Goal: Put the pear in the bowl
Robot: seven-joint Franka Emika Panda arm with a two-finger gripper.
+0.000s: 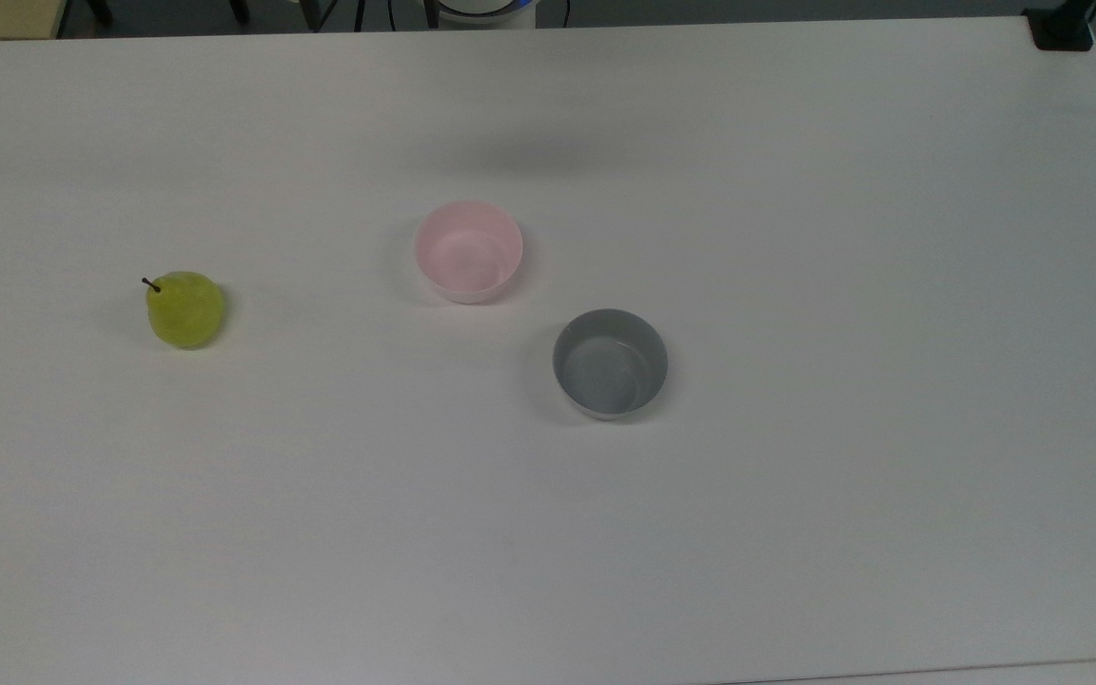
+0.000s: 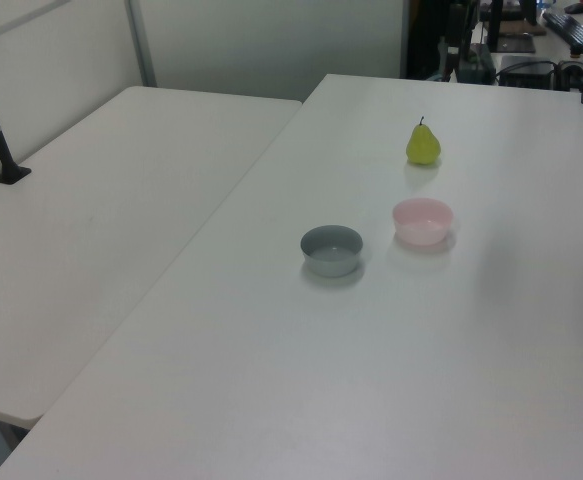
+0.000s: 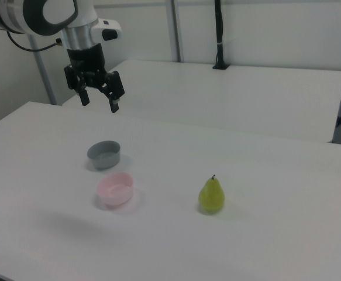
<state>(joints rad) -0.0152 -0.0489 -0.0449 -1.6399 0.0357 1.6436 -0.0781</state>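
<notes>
Pear (image 1: 185,309): yellow-green, short dark stem, stood upright on the white table (image 1: 795,533), well to the top view's left of the bowls.
Pink bowl (image 1: 468,251): pale, smooth, seen empty.
Grey bowl (image 1: 610,362): set just beside the pink bowl.
Gripper (image 3: 99,100): held high above the table, fingers spread apart, nothing gripped.

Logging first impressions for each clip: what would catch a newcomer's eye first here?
Probably the pear, the one vivid thing on the white table, standing upright and apart from the bowls, at the top view's left. Next come the pink bowl and the grey bowl, close together near the table's middle, both empty. In the right view the gripper hangs open, high above the table beyond the grey bowl.
</notes>
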